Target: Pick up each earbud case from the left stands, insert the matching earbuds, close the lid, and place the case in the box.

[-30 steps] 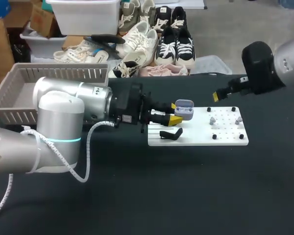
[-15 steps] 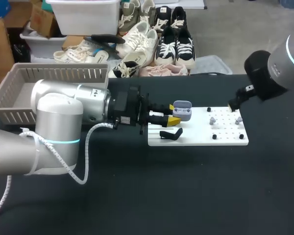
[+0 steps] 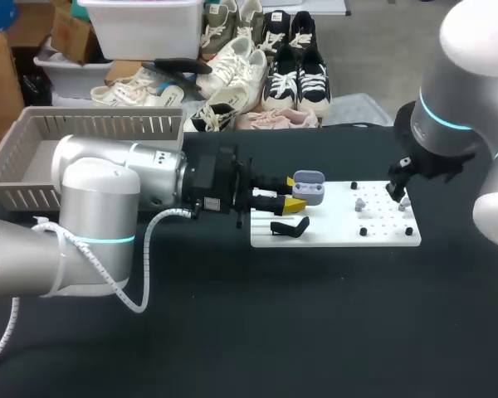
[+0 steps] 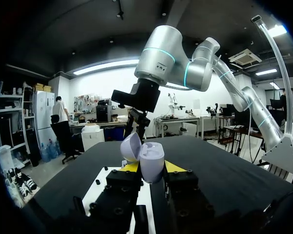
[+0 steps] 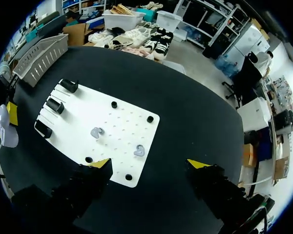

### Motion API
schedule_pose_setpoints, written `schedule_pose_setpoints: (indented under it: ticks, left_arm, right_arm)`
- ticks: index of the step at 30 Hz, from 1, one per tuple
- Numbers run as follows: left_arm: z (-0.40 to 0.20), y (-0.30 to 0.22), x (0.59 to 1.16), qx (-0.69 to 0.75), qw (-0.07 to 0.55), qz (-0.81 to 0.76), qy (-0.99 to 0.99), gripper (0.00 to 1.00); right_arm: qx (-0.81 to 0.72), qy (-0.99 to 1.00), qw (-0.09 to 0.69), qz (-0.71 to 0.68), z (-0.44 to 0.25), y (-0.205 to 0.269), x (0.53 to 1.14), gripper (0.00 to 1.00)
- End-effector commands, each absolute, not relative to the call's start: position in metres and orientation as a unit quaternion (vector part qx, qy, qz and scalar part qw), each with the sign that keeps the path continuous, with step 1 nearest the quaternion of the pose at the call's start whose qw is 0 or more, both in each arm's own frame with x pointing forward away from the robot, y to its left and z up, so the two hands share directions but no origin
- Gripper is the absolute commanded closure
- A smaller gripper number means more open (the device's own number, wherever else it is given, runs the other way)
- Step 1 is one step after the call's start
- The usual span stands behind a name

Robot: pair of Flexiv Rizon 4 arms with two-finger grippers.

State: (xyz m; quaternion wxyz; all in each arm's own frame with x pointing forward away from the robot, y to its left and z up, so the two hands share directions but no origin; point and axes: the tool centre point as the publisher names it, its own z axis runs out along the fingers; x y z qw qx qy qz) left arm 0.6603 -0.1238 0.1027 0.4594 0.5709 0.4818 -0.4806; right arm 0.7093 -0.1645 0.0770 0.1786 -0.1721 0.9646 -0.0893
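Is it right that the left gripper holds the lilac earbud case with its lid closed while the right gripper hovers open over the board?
No, the earbud case in the left gripper has its lid open, as the left wrist view shows; the rest holds.

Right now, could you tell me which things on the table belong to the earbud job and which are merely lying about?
Job in hand:
- open lavender earbud case, held in the left gripper
- two earbuds on the white board
- black stands
- grey basket
- right gripper, open over the board

Lying about:
- four black pegs on the board
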Motion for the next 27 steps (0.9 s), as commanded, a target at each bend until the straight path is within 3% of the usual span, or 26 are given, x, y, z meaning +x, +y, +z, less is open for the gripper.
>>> schedule_pose_setpoints:
  ticks: [1,5,11,16,27]
  left_arm:
    - [0.102,-0.124,0.659,0.57,0.462,-0.479,0.483,1.0]
    - [0.102,-0.124,0.659,0.57,0.462,-0.479,0.483,1.0]
    - [0.102,-0.124,0.659,0.57,0.462,-0.479,0.483,1.0]
    - [0.102,-0.124,0.659,0.57,0.462,-0.479,0.483,1.0]
    - [0.102,-0.124,0.659,0.57,0.462,-0.479,0.483,1.0]
  right_arm:
    - [-0.148,0.952,0.187,-0.191,0.069,-0.159,0.715,0.16]
    - [-0.147,0.956,0.178,-0.182,0.065,-0.159,0.715,0.27]
    - [-0.147,0.962,0.163,-0.163,0.06,-0.156,0.712,0.27]
    - [-0.146,0.965,0.151,-0.155,0.056,-0.157,0.712,0.5]
    - [-0.136,0.975,0.124,-0.127,0.046,-0.157,0.714,0.51]
